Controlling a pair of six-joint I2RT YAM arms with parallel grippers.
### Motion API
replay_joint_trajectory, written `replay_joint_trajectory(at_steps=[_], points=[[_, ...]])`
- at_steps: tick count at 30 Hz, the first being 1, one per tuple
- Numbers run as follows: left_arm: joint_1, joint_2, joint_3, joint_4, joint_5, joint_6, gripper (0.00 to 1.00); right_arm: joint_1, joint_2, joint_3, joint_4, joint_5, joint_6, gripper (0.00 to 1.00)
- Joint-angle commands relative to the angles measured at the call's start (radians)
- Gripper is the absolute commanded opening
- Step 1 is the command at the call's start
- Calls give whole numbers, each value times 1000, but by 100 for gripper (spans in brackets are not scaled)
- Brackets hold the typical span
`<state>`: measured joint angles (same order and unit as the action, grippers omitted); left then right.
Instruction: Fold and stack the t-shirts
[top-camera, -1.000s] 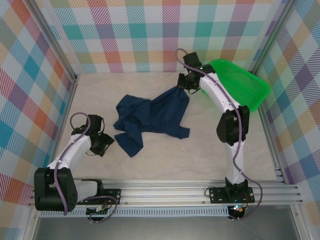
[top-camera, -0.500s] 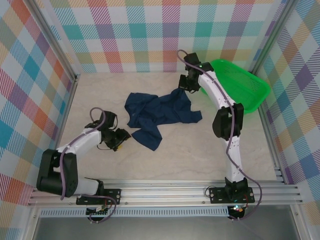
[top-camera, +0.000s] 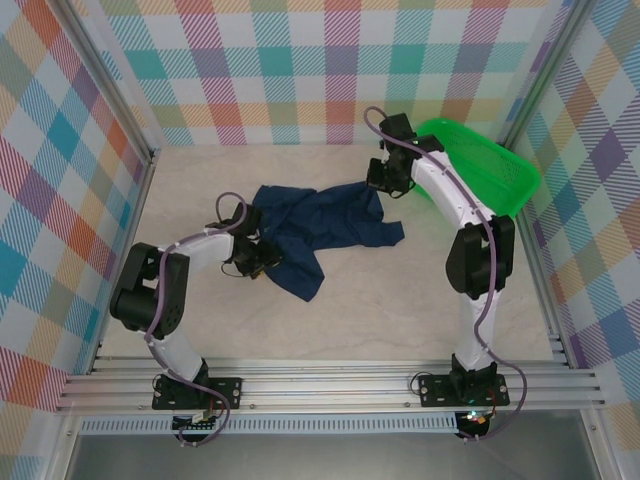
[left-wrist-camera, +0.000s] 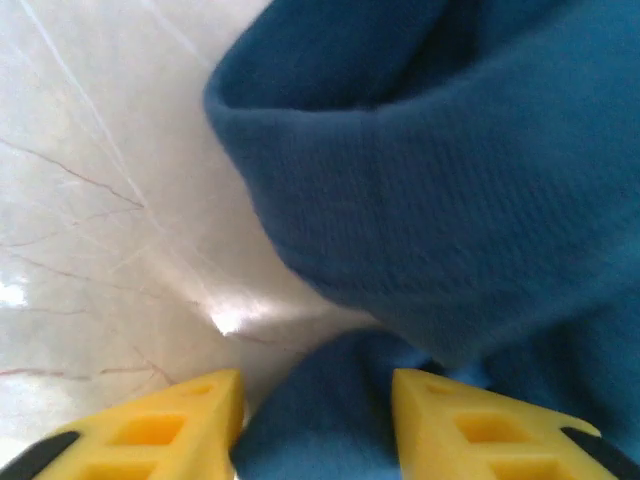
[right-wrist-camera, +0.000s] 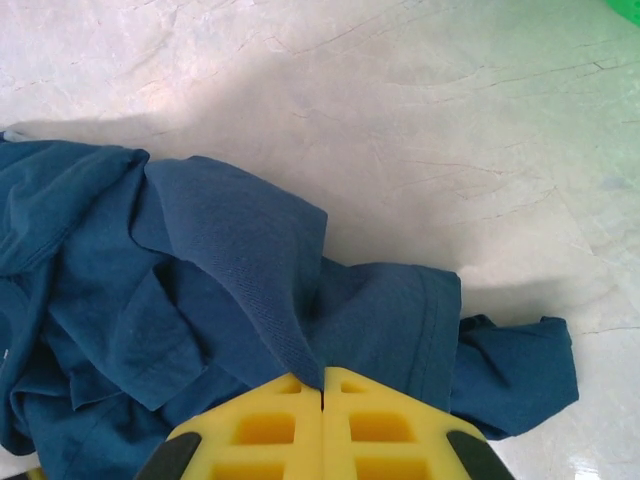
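From above, the crumpled t-shirt (top-camera: 330, 222) is seen on the table (top-camera: 400, 310), between the right tool (top-camera: 385, 185) and the left tool (top-camera: 262, 258); spreading it flat is judged the step in hand. At the left wrist, the left tool (left-wrist-camera: 315, 400) is shown parted, with cloth lying between and ahead of its fingers, so closing is called for next. At the right wrist, the right tool (right-wrist-camera: 322, 385) is shown clamped on a fold of the shirt.
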<state>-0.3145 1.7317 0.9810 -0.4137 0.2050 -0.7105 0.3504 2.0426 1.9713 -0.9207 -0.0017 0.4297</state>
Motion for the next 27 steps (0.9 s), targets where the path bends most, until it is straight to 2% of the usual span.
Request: replay_joint_trajectory(at_steps=[1,2,3,7,11,14,17,20,24,27], points=[[-26,17,6,94,48,-20,17,-2,-60,-29,24,-20,-6,0],[-26,3,4,114,47,-41,3,-2,-65,-31,25,-22,-7,0],[-26,-15,9,119,34,-58,0,-1,-70,-31,25,-23,-12,0],[1,-175,76,51,-96,-140,0,-9,-79,1,19,-20,-31,0],[51,-349,208,-149,-312,-165,0,-28,-78,87,18,3,-52,0],[102,-473,259,-234,-414,-168,0,-46,-84,161,17,32,-65,0],[177,-562,295,-267,-416,-168,0,-63,-102,220,20,48,-80,0],[229,-611,331,-254,-370,-153,0,-77,-125,263,24,38,-91,0],[235,-642,379,-324,-368,-153,0,-80,-154,278,9,38,-84,0],[236,-692,363,-345,-389,-157,0,-80,-194,223,20,18,-69,0]])
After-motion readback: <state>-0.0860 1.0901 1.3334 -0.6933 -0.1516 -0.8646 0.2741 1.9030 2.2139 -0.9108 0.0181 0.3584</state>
